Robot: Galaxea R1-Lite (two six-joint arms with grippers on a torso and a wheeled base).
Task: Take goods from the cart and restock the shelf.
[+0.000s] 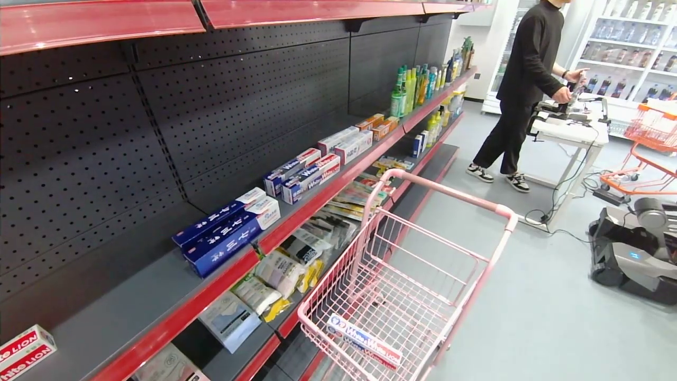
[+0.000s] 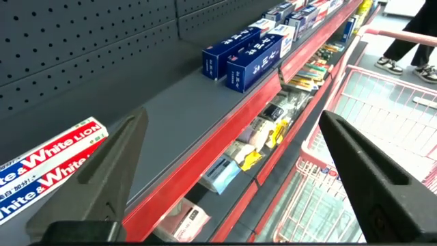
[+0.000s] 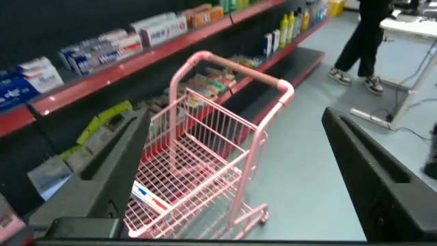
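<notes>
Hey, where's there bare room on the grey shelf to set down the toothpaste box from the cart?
The widest bare stretch of the grey shelf lies between the red-and-white boxes at its near end and the blue boxes. Farther along, white boxes and bottles crowd it. The packets on the shelf below are packed tight.

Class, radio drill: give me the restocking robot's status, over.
Left gripper, right gripper open, holding nothing. Toothpaste lying in pink cart. Nothing blocks the shelf.

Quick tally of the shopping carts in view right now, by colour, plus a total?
Pink cart: 1
Orange cart: 1
Total: 2
</notes>
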